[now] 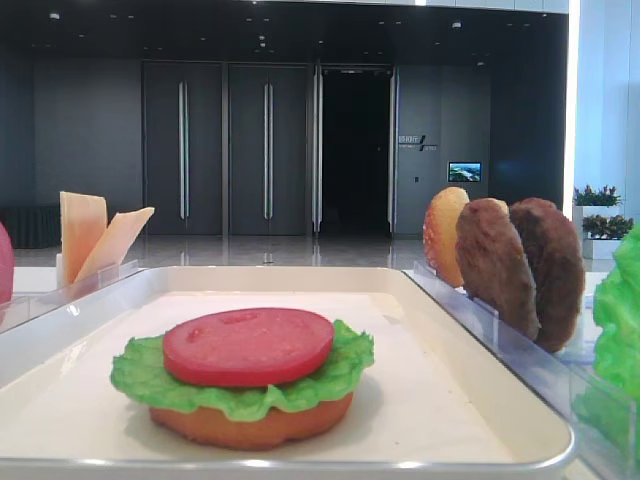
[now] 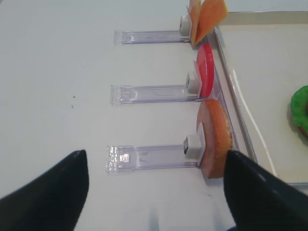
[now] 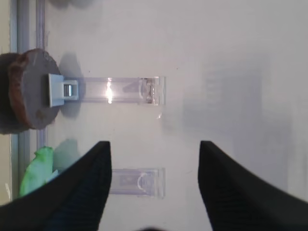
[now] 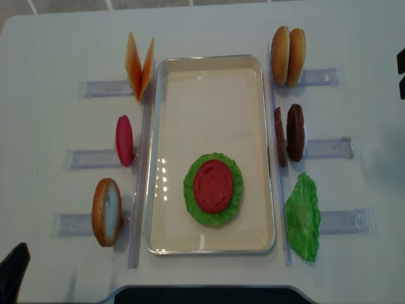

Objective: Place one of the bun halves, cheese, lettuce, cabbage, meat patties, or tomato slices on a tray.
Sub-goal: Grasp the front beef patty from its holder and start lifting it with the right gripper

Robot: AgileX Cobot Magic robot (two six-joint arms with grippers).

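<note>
On the white bench (image 4: 44,50) the cream tray (image 4: 209,63) lies between my two arms. On it sits a stack: a bun half (image 1: 250,425) at the bottom, a lettuce leaf (image 4: 231,171) over it, and a red tomato slice (image 4: 214,185) on top.

My left gripper (image 2: 154,192) hangs with its jaws spread wide and nothing between them, above the clear racks (image 2: 151,159) left of the tray. These hold a bun half (image 2: 217,137), a tomato slice (image 2: 206,70) and cheese slices (image 2: 207,17), each upright.

My right gripper (image 3: 154,183) also has its jaws apart and empty, over the bench right of the tray, near a brown meat patty (image 3: 29,89) and a lettuce leaf (image 3: 38,168). Farther along that side stand two bun halves (image 4: 288,56).
</note>
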